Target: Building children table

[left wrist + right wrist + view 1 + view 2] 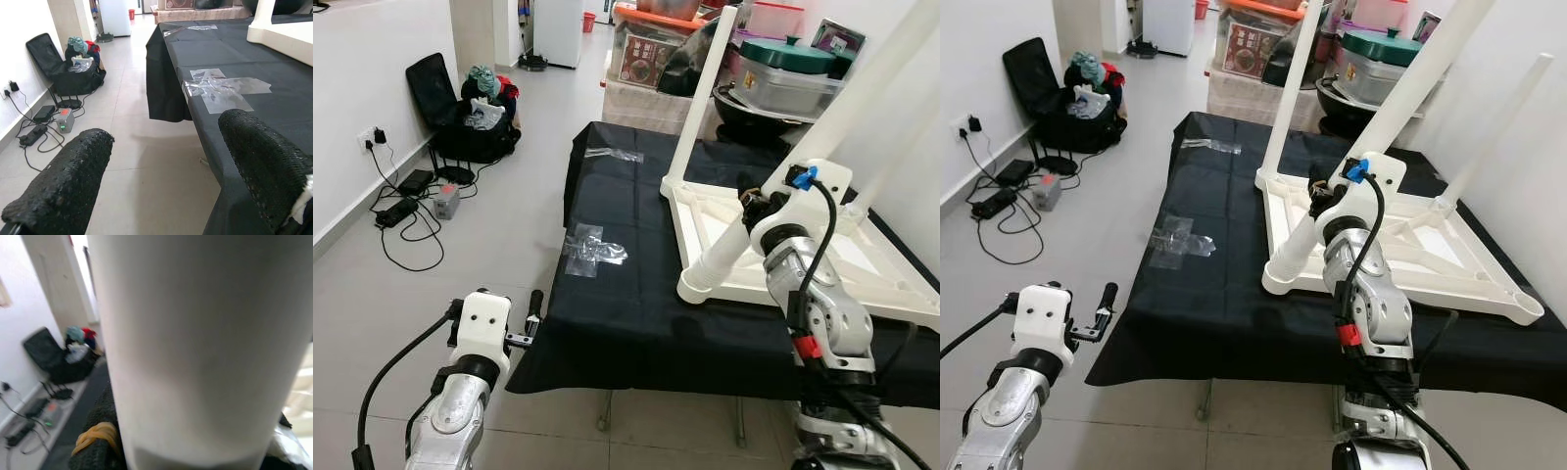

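A white children's table (901, 302) lies upside down on a table draped in black cloth (636, 313). One white leg (700, 98) stands upright at its far left corner. A second leg (862, 88) leans in the near left corner socket (703, 281), and my right gripper (751, 211) is shut around it low down. In the right wrist view this leg (195, 342) is right against the camera. A third leg (1494, 127) rises on the right side. My left gripper (533, 318) hangs open off the cloth's near left corner, fingers (63, 186) apart with nothing between them.
Strips of clear tape are stuck on the cloth left of the table, with another (615, 154) farther back. Boxes and a lidded pot (783, 73) crowd the far end. On the floor to the left are a black bag of clothes (470, 117) and cables (406, 201).
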Robot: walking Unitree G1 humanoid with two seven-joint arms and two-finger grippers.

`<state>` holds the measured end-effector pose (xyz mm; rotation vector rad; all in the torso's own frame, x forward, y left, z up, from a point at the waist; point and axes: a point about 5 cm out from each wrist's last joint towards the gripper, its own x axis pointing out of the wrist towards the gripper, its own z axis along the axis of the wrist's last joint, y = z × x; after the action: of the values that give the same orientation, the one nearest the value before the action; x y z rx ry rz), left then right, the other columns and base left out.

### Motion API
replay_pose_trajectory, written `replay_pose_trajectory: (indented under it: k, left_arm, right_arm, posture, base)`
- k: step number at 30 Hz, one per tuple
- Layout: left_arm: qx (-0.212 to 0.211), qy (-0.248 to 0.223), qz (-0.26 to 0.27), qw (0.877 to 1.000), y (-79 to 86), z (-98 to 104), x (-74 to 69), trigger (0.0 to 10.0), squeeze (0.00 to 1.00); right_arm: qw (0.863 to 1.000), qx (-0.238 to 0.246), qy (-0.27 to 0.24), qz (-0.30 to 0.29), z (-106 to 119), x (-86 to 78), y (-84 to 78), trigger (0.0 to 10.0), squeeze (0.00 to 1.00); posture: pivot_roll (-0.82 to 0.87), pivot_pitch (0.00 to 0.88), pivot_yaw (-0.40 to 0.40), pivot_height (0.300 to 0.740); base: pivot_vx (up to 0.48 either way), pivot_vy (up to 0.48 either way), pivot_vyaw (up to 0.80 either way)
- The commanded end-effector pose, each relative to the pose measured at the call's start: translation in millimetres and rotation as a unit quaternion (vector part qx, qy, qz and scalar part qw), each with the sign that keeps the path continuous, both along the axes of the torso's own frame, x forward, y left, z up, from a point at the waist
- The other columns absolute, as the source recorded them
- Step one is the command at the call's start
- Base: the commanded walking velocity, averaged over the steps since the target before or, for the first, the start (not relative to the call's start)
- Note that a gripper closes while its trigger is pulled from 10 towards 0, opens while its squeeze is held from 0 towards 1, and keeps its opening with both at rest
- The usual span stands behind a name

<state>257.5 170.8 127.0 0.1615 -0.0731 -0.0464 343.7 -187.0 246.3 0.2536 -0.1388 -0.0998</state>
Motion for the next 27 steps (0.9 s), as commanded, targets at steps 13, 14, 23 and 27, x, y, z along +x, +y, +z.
replay_pose_trajectory:
  k: [13,14,23,27]
  left_arm:
    - [-0.006,-0.009,-0.002,1.000,-1.8,2,0.7,10.0,0.02]
    - [-0.006,-0.010,-0.002,1.000,-1.8,2,0.6,10.0,0.02]
    - [-0.007,-0.011,-0.001,1.000,-0.7,1,1.1,10.0,0.01]
    - [-0.007,-0.011,-0.002,1.000,-0.1,1,1.6,10.0,0.02]
  right_arm:
    - [0.995,0.074,0.059,0.023,-25,-3.7,2.3,10.0,0.00]
    - [0.994,0.081,0.062,0.042,-29,-6.0,8.0,10.0,0.00]
    - [0.989,0.084,0.067,0.101,-33,-17.5,23.7,10.0,0.00]
    - [0.993,0.040,0.034,0.104,-23,-21.4,22.7,10.0,0.00]
  posture:
    - [0.10,0.000,-0.167,0.740]
    - [0.10,0.000,-0.166,0.740]
    - [0.10,0.000,-0.161,0.740]
    - [0.09,0.000,-0.158,0.740]
  base:
    - [0.146,0.000,0.00]
    - [0.285,0.000,0.00]
    - [0.308,0.000,0.00]
    - [0.307,0.000,0.00]
